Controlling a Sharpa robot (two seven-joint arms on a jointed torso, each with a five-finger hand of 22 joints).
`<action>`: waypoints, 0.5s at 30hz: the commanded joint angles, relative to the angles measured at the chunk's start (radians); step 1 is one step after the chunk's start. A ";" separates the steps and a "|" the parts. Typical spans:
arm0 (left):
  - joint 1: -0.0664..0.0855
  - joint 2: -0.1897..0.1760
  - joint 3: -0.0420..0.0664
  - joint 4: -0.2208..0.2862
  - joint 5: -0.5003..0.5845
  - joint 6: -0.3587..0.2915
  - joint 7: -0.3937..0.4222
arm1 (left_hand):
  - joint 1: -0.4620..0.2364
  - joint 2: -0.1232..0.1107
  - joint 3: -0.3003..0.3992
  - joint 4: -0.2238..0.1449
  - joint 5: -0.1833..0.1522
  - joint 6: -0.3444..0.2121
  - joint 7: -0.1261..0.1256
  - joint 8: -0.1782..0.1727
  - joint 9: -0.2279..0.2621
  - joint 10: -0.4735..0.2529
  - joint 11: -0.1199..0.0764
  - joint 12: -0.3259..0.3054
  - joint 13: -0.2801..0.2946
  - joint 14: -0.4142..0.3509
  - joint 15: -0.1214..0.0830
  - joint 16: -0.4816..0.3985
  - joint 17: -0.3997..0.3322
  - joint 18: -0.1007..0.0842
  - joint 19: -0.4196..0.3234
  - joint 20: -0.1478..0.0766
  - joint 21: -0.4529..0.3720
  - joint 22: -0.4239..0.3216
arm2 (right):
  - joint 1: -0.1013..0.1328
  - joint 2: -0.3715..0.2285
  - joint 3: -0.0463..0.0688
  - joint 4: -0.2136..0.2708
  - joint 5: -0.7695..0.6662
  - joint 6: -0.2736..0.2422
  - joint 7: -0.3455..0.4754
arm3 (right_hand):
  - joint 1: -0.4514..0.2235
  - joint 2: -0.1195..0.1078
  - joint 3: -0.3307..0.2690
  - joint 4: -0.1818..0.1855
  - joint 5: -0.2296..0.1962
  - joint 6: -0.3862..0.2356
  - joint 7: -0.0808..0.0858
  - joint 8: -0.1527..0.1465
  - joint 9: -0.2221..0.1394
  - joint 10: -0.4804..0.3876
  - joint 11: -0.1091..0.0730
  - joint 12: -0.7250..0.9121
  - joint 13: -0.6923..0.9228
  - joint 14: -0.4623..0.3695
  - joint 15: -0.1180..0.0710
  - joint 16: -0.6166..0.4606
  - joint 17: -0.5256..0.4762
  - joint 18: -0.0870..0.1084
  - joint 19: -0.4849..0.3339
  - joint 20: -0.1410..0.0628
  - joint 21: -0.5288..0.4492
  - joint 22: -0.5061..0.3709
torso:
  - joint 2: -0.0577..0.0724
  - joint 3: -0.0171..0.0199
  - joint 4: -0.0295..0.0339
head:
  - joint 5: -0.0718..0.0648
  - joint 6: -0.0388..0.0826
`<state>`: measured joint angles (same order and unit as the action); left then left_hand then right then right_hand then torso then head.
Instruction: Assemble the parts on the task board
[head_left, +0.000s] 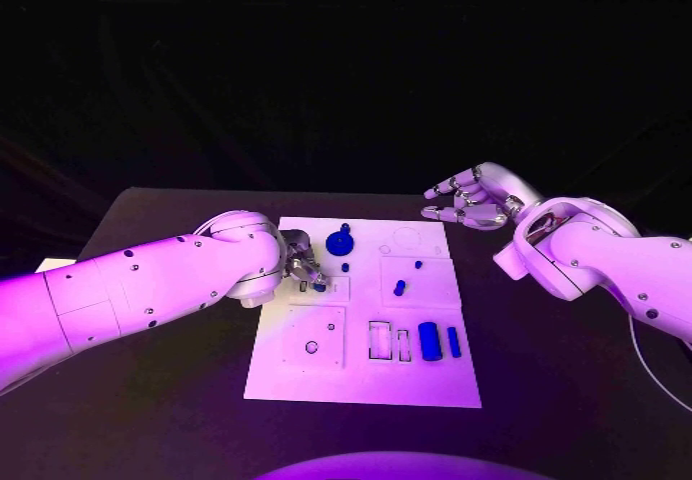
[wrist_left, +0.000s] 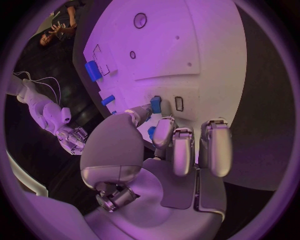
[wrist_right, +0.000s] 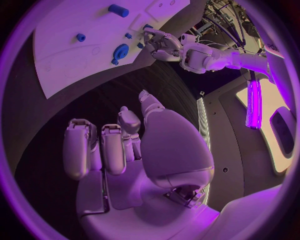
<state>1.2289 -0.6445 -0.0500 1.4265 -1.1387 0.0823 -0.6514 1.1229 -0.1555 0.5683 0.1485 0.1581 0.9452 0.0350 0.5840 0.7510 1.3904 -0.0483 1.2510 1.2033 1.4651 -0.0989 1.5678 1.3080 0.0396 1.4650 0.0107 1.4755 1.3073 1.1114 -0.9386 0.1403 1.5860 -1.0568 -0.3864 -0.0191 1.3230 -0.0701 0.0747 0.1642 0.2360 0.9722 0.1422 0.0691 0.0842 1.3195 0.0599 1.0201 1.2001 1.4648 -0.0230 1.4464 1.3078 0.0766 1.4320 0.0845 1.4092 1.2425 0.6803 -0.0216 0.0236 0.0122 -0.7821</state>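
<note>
The left hand (head_left: 299, 262) sits over the white board's (head_left: 433, 385) left edge, pinching a small blue part (wrist_left: 155, 104) between thumb and finger. The right hand (head_left: 473, 200) hovers off the board's far right corner, fingers curled, holding nothing.

Black table (head_left: 173, 400) under the board, a person's hands (wrist_left: 57, 31) at the left wrist view's rim

left hand (head_left: 299, 262) over task board (head_left: 361, 385) left edge | near board closed on small blue part
</note>
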 joint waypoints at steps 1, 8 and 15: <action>-0.003 0.009 -0.003 -0.005 0.007 0.037 0.000 | -0.010 0.002 -0.007 0.001 -0.001 0.025 -0.017 0.003 0.001 0.002 -0.001 0.008 0.004 0.106 -0.007 0.003 0.263 -0.007 0.052 -0.005 0.002 0.117 | -0.001 0.002 0.000 0.001 -0.003 0.010 0.004 | 0.005 0.002 -0.004 0.001 0.007 0.007 0.001 0.003 -0.002 -0.004 -0.006 0.003 -0.001 0.064 0.000 -0.003 0.068 -0.010 -0.004 -0.003 -0.005 -0.002 | 0.000 -0.0008 0.0001 | -0.001 -0.001; -0.001 0.022 -0.002 -0.026 0.008 0.060 -0.003 | -0.025 0.011 -0.019 0.011 -0.001 0.030 -0.019 0.005 0.005 0.005 -0.003 0.012 0.008 0.106 -0.008 0.003 0.263 -0.008 0.053 -0.006 0.004 0.121 | -0.001 0.003 0.000 0.001 -0.003 0.013 0.003 | 0.005 0.003 -0.004 0.001 0.008 0.007 0.001 0.003 -0.002 -0.004 -0.006 0.003 -0.001 0.064 0.000 -0.004 0.066 -0.010 -0.004 -0.003 -0.005 -0.002 | 0.000 -0.0008 -0.0007 | -0.001 -0.002; 0.002 0.033 -0.002 -0.041 0.008 0.090 -0.005 | -0.031 0.015 -0.024 0.015 0.000 0.033 -0.020 0.006 0.007 0.007 -0.004 0.015 0.011 0.106 -0.009 0.003 0.263 -0.008 0.054 -0.007 0.005 0.123 | -0.001 0.003 0.000 0.002 -0.003 0.016 0.003 | 0.006 0.003 -0.004 0.001 0.009 0.007 0.001 0.003 -0.002 -0.004 -0.006 0.002 -0.001 0.063 0.000 -0.005 0.066 -0.010 -0.004 -0.003 -0.005 -0.001 | -0.001 -0.0007 0.0002 | -0.004 -0.004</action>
<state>1.2353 -0.6172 -0.0485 1.3877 -1.1381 0.1205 -0.6538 1.1044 -0.1401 0.5514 0.1655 0.1580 0.9722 0.0155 0.5867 0.7573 1.3922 -0.0504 1.2627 1.2130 1.4651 -0.0988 1.5677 1.3078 0.0395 1.4650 0.0107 1.4755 1.3073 1.1114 -0.9366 0.1402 1.5862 -1.0566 -0.3843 -0.0191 1.3230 -0.0701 0.0748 0.1642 0.2402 0.9722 0.1422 0.0691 0.0842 1.3195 0.0599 1.0201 1.2001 1.4649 -0.0230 1.4465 1.3077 0.0766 1.4321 0.0845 1.4092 1.2416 0.6804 -0.0222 0.0230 0.0096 -0.7858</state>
